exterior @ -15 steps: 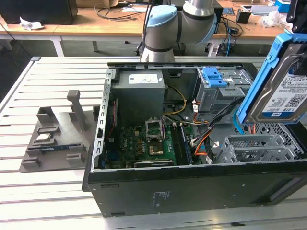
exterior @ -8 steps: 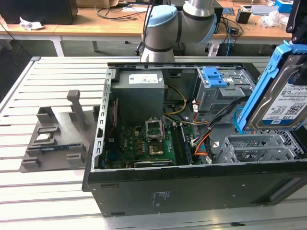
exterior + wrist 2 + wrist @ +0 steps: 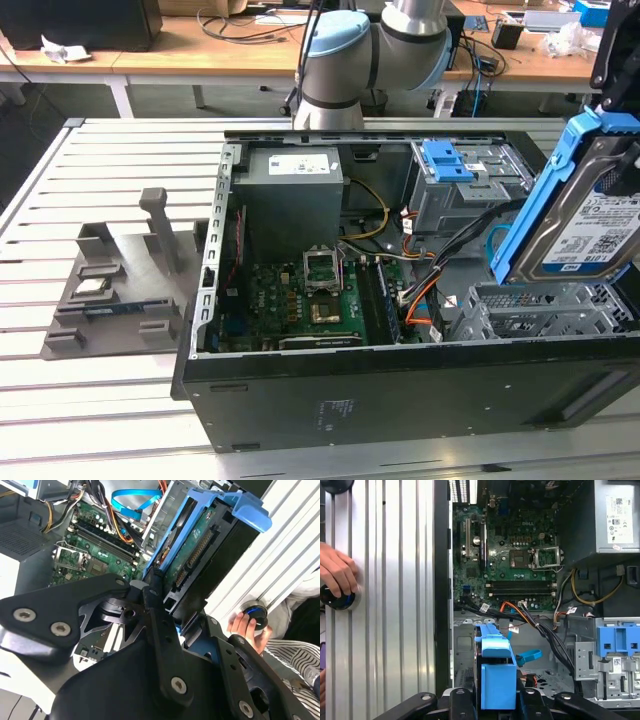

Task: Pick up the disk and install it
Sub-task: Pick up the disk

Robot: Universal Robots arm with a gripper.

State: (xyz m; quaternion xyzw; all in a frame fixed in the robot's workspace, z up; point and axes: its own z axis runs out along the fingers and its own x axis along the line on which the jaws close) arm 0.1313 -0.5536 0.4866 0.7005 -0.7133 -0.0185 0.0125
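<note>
The gripper (image 3: 497, 702), black with linked metal fingers, is clamped from both sides on the disk (image 3: 497, 675), a silver-grey rectangular hard drive in a bright blue plastic bracket. In the second wrist view the fingers (image 3: 156, 605) press on the bracket's edges.

In the exterior view the disk (image 3: 575, 215) hangs tilted, label outward, over the open black metal computer case (image 3: 400, 400) at the case's end on the exterior view's right. It is above the perforated grey metal drive cage (image 3: 540, 310) inside the case.

Deeper inside the case lies the green motherboard (image 3: 310, 300). Past that stand the bigger grey metal box with a white label (image 3: 290, 195) and a small blue plastic latch piece (image 3: 447, 160).

Beside the case, on the slatted aluminium table (image 3: 100, 420), a person's hand (image 3: 337, 575) rests on a round black-and-blue knob (image 3: 337, 599). Behind the case rises the pale grey robot arm (image 3: 370, 50).
</note>
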